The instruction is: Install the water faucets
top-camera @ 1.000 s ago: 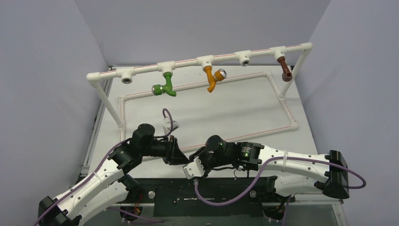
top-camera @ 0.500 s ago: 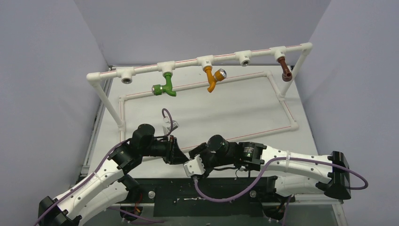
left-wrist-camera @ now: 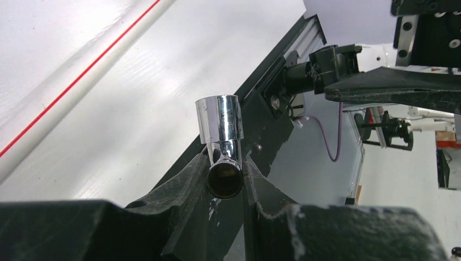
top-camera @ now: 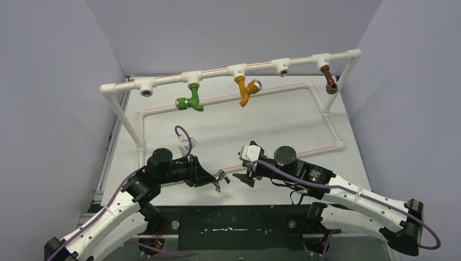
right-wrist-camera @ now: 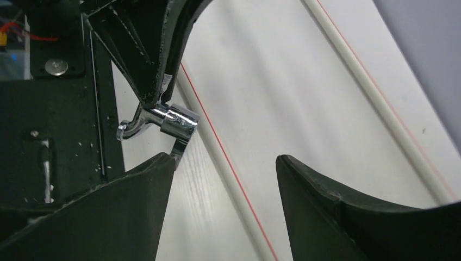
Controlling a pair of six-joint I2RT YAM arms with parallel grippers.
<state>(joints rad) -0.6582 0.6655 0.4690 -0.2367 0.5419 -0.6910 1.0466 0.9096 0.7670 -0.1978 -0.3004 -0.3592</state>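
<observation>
My left gripper [top-camera: 215,180] is shut on the shiny chrome faucet [top-camera: 222,177] just above the table's near edge. In the left wrist view the jaws pinch its round end [left-wrist-camera: 224,179] and its chrome barrel [left-wrist-camera: 219,119] sticks out past them. My right gripper [top-camera: 244,178] is open and empty, just right of the faucet and facing it. In the right wrist view the faucet [right-wrist-camera: 175,122] hangs from the left fingers [right-wrist-camera: 144,60], touching or nearly touching my right gripper's [right-wrist-camera: 223,168] left finger. Green [top-camera: 191,101], orange [top-camera: 244,93] and brown [top-camera: 329,82] faucets hang from the white pipe rail [top-camera: 217,73].
Two tee fittings on the rail stand empty, one at the left [top-camera: 145,89] and one right of middle [top-camera: 282,68]. A white pipe frame with a red line [top-camera: 321,147] lies on the table. The black mounting rail [top-camera: 234,220] runs along the near edge.
My right arm has risen and moved back toward the pipe rail, and its gripper now faces left, open. The chrome faucet now shows in the left gripper, which shifted slightly.
</observation>
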